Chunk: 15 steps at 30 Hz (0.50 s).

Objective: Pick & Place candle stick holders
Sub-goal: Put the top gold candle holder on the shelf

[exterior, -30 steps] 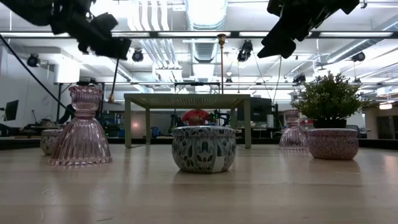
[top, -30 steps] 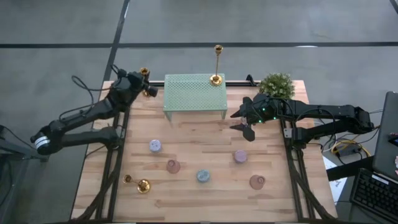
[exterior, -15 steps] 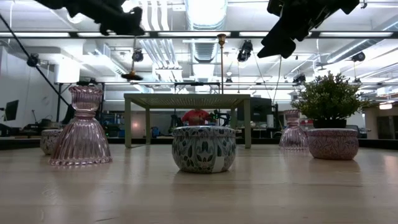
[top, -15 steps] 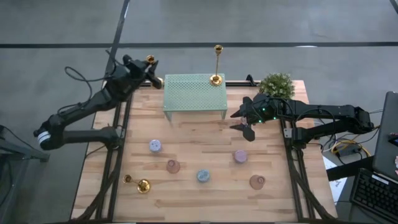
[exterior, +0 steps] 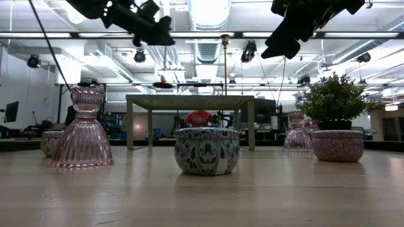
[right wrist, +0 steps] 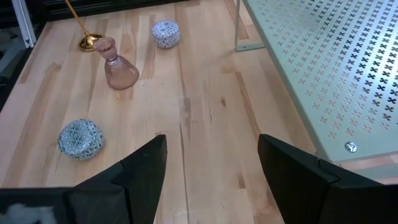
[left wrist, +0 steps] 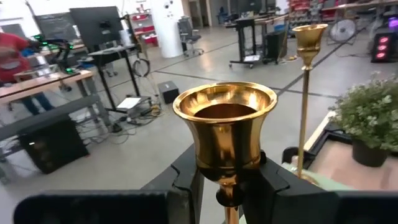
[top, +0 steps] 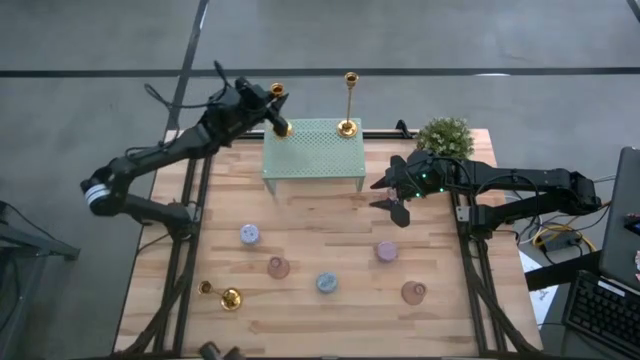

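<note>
My left gripper (top: 263, 108) is shut on a gold candle stick holder (top: 279, 108), held upright over the far left corner of the green mesh stand (top: 313, 160); its cup (left wrist: 225, 121) fills the left wrist view. A taller candle stick holder (top: 349, 100) stands by its round base on the stand's far right part. Another candle stick holder (top: 224, 296) lies on its side on the table at the near left. My right gripper (top: 397, 208) hovers open above the table, right of the stand, with nothing between its fingers. My left gripper pinches the candle stick holder between its two fingers (left wrist: 186, 183), at the stem's top just under the cup (left wrist: 229, 194). The fingers come level from the table's left. The holder stays upright and lifted clear, its round base (exterior: 163, 84) a little above the stand's top.
Pink glass holders (top: 278, 267) (top: 413, 292) and small patterned jars (top: 249, 234) (top: 326, 283) are scattered over the table's near half. A potted plant (top: 445, 137) stands at the far right. Bare wood lies between the stand and the jars.
My left gripper has risen and gone toward the table's right edge, carrying the candle stick holder from beyond the far left corner to above the stand's left end. The holder has stayed upright and clear. My right gripper has kept still.
</note>
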Motion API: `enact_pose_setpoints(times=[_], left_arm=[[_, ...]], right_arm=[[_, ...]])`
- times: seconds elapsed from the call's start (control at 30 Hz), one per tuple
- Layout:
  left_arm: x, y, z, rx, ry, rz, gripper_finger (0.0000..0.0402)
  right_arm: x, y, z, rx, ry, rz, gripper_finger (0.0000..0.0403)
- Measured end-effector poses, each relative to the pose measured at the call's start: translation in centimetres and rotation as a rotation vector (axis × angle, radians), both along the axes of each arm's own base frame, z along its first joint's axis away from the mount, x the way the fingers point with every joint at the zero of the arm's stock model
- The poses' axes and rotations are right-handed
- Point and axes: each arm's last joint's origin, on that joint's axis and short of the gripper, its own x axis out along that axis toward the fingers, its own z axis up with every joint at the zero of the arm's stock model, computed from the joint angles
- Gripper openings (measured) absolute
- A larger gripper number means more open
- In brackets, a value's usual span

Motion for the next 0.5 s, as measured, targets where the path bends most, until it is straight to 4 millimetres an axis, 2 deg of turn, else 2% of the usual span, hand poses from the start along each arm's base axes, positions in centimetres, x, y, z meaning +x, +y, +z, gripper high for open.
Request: enact_pose_setpoints(times=[0.5], left_arm=[[4.8, 2.8, -1.2, -0.033, -0.036, -0.230, 0.0082]], right_arm=[[0.0, 0.0, 0.0, -0.003, -0.001, 0.002, 0.0244]])
